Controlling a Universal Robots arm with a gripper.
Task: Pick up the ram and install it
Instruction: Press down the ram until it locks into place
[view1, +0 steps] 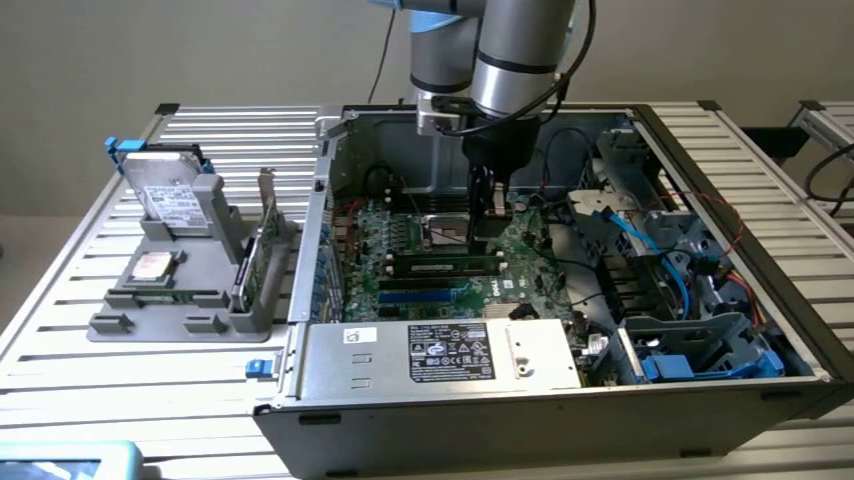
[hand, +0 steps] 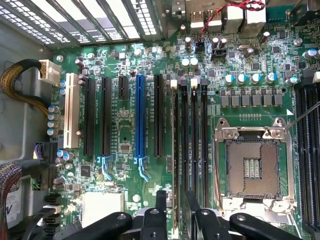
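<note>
While the tool hangs inside the computer case, part open over the ram, the stick stands edge-down in a memory slot, long axis parallel to the slots.

Looking straight down on the green motherboard. The gripper hangs over the memory slots, its black fingers standing a little apart with the ram seen edge-on between them, lined up along one slot. Beside the slots sits the open CPU socket in its metal frame. On the other side run black expansion slots, a blue slot and a white slot.
</note>
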